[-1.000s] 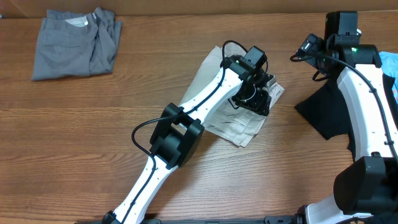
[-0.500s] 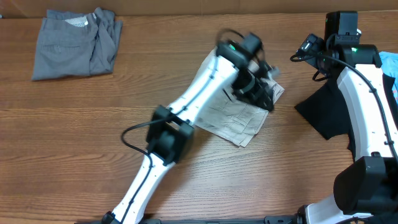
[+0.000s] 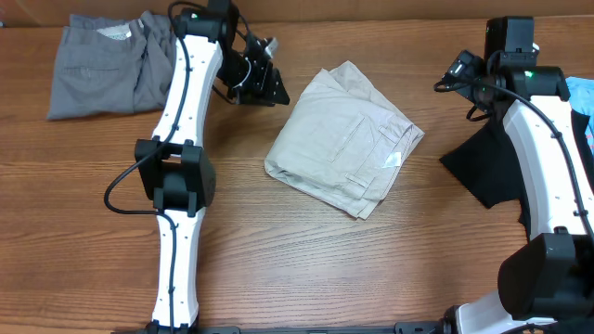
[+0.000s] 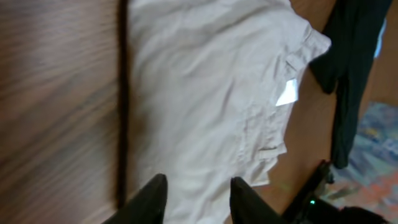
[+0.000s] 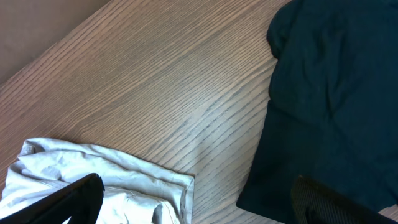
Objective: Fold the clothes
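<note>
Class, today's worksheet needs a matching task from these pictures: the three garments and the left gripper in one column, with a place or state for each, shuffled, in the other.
Column A
1. grey shorts
2. beige shorts
3. black garment
4. left gripper

Column B
a. folded, in the middle
b. far right
c. far left corner
d. open, between the two pairs of shorts

Pairs: 1-c, 2-a, 3-b, 4-d
</note>
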`<state>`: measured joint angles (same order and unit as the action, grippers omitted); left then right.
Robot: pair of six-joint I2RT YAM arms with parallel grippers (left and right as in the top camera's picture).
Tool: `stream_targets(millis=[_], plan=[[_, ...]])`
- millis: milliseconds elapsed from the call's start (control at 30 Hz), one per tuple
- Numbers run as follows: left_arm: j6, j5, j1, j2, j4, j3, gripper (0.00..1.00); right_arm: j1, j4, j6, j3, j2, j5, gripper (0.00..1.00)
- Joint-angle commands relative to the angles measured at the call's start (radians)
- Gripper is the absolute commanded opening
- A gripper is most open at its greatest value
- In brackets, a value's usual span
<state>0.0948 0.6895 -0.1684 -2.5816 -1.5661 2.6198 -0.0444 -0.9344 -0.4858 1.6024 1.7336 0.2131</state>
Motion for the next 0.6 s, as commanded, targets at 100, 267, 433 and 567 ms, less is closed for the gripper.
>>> stream_targets(millis=[100, 267, 433, 567], plan=[[0.096, 0.057, -0.086, 0.007, -0.053, -0.037, 0.07, -0.002, 0.005, 0.003, 0.013, -0.005, 0.002, 1.0], [0.1, 0.013, -0.106, 0.006, -0.046, -0.175, 0.04, -0.002, 0.005, 0.003, 0.013, -0.005, 0.002, 1.0], [0.1, 0.014, -0.088, 0.006, 0.026, -0.347, 0.04, -0.002, 0.005, 0.003, 0.013, -0.005, 0.002, 1.0], [0.167, 0.053, -0.076, 0.006, 0.093, -0.471, 0.04, -0.002, 0.005, 0.003, 0.013, -0.005, 0.002, 1.0]])
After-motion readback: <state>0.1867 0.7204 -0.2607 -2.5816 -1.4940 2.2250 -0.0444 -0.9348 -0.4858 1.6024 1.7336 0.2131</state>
